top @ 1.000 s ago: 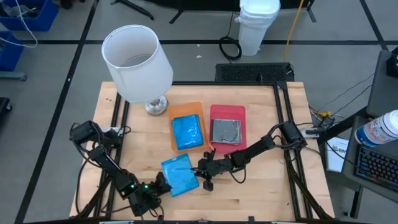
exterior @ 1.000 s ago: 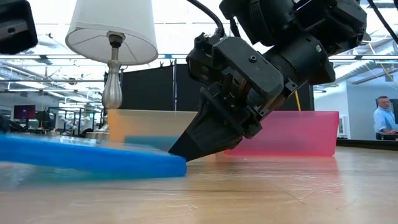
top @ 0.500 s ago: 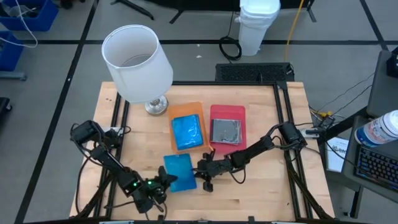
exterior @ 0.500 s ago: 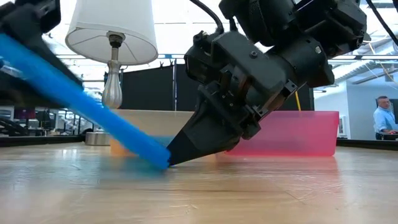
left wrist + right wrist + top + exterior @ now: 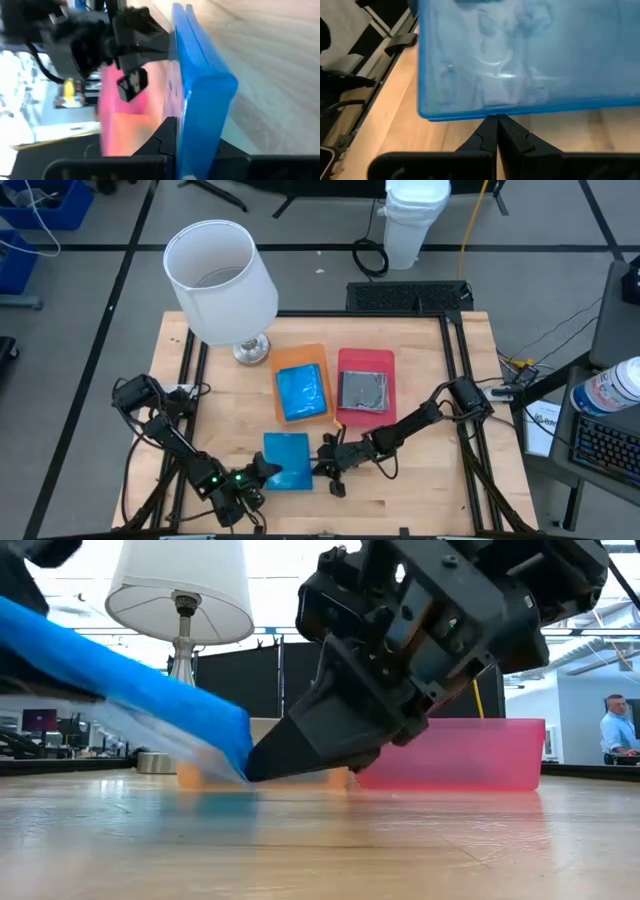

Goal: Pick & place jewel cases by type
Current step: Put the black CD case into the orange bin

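A translucent blue jewel case (image 5: 288,460) hangs tilted above the table's near middle, between my two grippers. My left gripper (image 5: 256,477) is shut on its left edge. My right gripper (image 5: 321,464), fingers shut, meets its right edge. A second blue case (image 5: 301,392) lies flat in the orange tray (image 5: 300,356). A clear case with a dark inside (image 5: 362,390) lies flat in the red tray (image 5: 365,359). My left gripper pinches the blue case's left edge (image 5: 202,127) between its two fingers (image 5: 167,137), coming from the table's left. The case is lifted off the table and tilted, its held side higher (image 5: 60,650). My right gripper's shut fingertips (image 5: 496,122) touch the case's right edge (image 5: 485,114) from the table's right, slanting down. In the low view that low edge (image 5: 235,755) sits at the fingertips (image 5: 262,762), above the table.
A lamp with a white shade (image 5: 220,280) stands at the table's far left. The orange and red trays sit side by side at the table's middle, just beyond the grippers. Bare wood (image 5: 420,500) lies near and right. A person (image 5: 615,730) stands in the room behind.
The blue case was slightly tilted, close to the table, a second ago. My left gripper raised its left edge steeply while the right edge stayed down at my right gripper's tips. Now the whole case is off the table, less tilted and turned square to the table. My right gripper rose with it.
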`<state>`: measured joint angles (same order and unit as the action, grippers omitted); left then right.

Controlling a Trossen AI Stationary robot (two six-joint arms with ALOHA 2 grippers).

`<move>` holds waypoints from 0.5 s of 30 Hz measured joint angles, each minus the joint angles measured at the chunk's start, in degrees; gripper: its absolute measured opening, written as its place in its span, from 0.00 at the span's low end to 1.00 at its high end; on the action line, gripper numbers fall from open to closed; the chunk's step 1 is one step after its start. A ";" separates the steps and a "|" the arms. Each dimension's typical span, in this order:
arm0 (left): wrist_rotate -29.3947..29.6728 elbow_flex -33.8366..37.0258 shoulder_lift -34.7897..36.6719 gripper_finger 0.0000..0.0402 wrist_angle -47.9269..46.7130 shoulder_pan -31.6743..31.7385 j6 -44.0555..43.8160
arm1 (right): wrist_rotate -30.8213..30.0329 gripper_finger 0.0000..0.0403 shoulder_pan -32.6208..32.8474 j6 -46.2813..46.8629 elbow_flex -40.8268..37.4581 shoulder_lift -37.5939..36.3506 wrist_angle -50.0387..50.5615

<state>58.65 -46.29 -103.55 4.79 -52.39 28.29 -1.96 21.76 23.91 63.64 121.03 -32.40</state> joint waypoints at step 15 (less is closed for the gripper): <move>16.71 -20.55 0.11 0.04 -32.02 -10.80 5.16 | -0.88 0.00 -0.23 -4.41 -0.19 -2.20 -5.47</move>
<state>75.36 -66.84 -103.44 -27.24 -63.19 33.45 -2.84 21.53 19.50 63.45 118.84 -37.87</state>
